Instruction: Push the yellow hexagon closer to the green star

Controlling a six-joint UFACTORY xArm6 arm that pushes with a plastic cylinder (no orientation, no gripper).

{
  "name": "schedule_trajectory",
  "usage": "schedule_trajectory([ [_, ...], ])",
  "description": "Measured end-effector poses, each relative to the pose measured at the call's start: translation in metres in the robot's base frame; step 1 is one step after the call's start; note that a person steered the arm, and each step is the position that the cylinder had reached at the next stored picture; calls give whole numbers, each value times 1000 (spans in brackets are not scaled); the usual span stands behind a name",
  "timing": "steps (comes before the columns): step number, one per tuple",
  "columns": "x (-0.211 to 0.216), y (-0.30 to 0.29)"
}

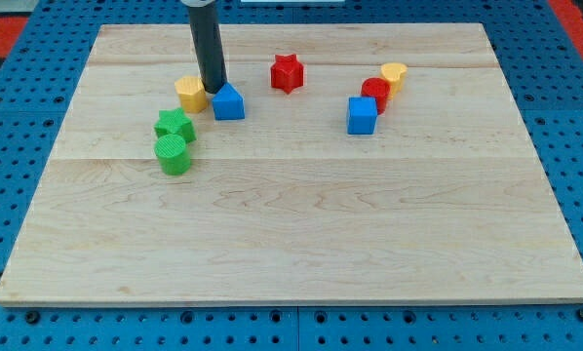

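Yellow hexagon (pixel 190 93) sits just above the green star (pixel 175 125); my tip (pixel 213 91), seemingly touching it, holds nothing.

My tip (pixel 213 91) stands between the hexagon (pixel 190 93) and the peaked block (pixel 229 102), star (pixel 174 125) below.
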State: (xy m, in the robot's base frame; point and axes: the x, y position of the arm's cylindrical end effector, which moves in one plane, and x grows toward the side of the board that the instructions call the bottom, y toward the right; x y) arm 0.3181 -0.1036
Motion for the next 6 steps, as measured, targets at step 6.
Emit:
schedule_trajectory([
  [6,-13,-36],
])
